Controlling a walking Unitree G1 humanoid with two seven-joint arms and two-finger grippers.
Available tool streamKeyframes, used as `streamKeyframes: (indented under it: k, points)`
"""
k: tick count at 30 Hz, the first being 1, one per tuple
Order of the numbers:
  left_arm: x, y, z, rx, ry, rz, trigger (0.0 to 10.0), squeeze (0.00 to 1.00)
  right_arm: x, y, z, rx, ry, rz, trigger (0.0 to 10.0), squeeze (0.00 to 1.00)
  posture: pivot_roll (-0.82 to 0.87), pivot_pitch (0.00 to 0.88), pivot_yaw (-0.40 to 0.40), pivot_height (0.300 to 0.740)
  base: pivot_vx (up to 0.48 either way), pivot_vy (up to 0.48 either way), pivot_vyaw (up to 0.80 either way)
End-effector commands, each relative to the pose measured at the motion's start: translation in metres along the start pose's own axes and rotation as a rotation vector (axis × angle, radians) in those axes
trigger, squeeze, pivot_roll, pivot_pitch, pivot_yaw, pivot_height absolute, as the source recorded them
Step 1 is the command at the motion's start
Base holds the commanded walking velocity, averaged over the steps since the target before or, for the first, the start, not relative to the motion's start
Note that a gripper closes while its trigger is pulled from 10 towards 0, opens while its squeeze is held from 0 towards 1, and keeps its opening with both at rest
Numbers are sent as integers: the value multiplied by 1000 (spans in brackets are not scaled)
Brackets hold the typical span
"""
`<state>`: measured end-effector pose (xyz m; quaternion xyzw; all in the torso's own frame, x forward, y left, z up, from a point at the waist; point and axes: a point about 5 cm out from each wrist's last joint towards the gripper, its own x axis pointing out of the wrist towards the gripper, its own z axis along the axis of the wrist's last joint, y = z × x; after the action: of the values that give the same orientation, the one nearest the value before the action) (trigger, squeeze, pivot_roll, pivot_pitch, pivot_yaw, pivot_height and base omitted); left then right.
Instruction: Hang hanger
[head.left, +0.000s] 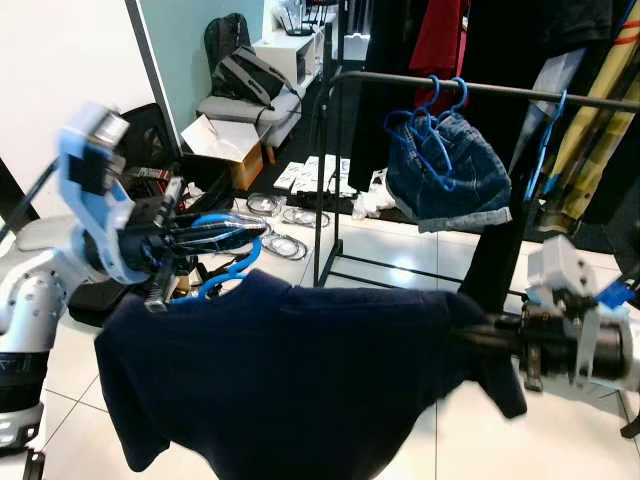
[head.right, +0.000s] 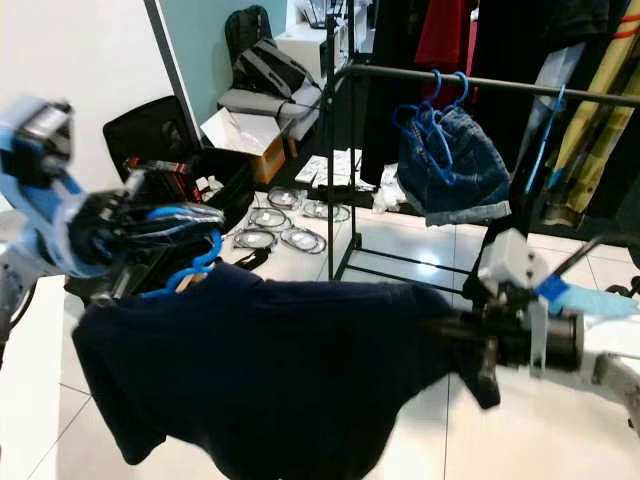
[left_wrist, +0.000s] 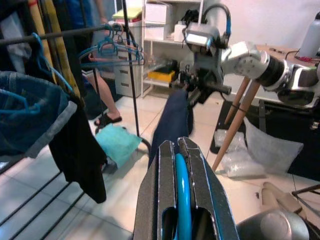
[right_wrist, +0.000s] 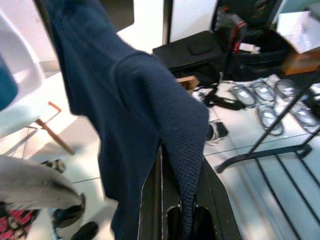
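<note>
A dark navy shirt (head.left: 290, 370) hangs on a blue plastic hanger (head.left: 228, 268), stretched between my two arms in front of me. My left gripper (head.left: 205, 235) is shut on the blue hanger (left_wrist: 181, 200) near its hook, at the shirt's collar. My right gripper (head.left: 480, 340) is shut on the shirt's shoulder, and the navy fabric (right_wrist: 185, 150) runs between its black fingers (right_wrist: 155, 200). Behind the shirt a black clothes rail (head.left: 500, 90) runs across, carrying blue hangers and denim shorts (head.left: 445, 170).
Dark and red clothes (head.left: 440, 40) hang on the rack at the back. The rack's black floor frame (head.left: 370, 270) stands on white tiles. A cardboard box (head.left: 232, 142), bags (head.left: 245, 70) and coiled cables (head.left: 275, 225) lie at the back left. A person's legs (left_wrist: 102, 100) stand by a rack.
</note>
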<state>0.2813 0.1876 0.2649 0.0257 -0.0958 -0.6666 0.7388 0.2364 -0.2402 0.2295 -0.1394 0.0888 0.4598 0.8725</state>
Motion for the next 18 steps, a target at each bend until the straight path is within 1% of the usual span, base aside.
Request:
streamKeyframes:
  k: [1,2,3,4,5,6,7,8,9,14,15,16,17,18]
  points:
    - [-8,2,-1,20,53,34,0,0,-4,-6,5,-30,-22,-56,0,0,-88,0,35,740,0,0,0]
    - [-8,2,-1,20,53,34,0,0,-4,-6,5,-30,-22,-56,0,0,-88,0,35,740,0,0,0]
    - [-13,5,-5,14,67,68,0,0,-4,-11,7,-45,-31,-94,0,0,-89,0,35,740,0,0,0]
    - [-13,5,-5,14,67,68,0,0,-4,-11,7,-45,-31,-94,0,0,-89,0,35,740,0,0,0]
    - [-18,8,-7,16,74,108,0,0,-6,-16,10,-58,-42,-136,0,0,-89,1,35,740,0,0,0]
    - [-18,8,-7,16,74,108,0,0,-6,-16,10,-58,-42,-136,0,0,-89,1,35,740,0,0,0]
    - [-24,11,-7,22,80,146,0,0,-7,-22,13,-70,-53,-181,0,0,-89,1,35,740,0,0,0]
    - [-24,11,-7,22,80,146,0,0,-7,-22,13,-70,-53,-181,0,0,-89,1,35,740,0,0,0]
    - [-29,14,-6,32,83,178,0,0,-9,-27,15,-74,-63,-222,0,0,-89,1,35,740,0,0,0]
    - [-29,14,-6,32,83,178,0,0,-9,-27,15,-74,-63,-222,0,0,-89,1,35,740,0,0,0]
    - [-34,17,-5,45,89,207,0,0,-12,-33,16,-81,-67,-264,0,0,-88,3,37,740,0,0,0]
    - [-34,17,-5,45,89,207,0,0,-12,-33,16,-81,-67,-264,0,0,-88,3,37,740,0,0,0]
    - [-39,21,-4,63,99,251,0,0,-17,-43,18,-82,-81,-354,0,0,-88,4,37,740,0,0,0]
    - [-39,21,-4,63,99,251,0,0,-17,-43,18,-82,-81,-354,0,0,-88,4,37,740,0,0,0]
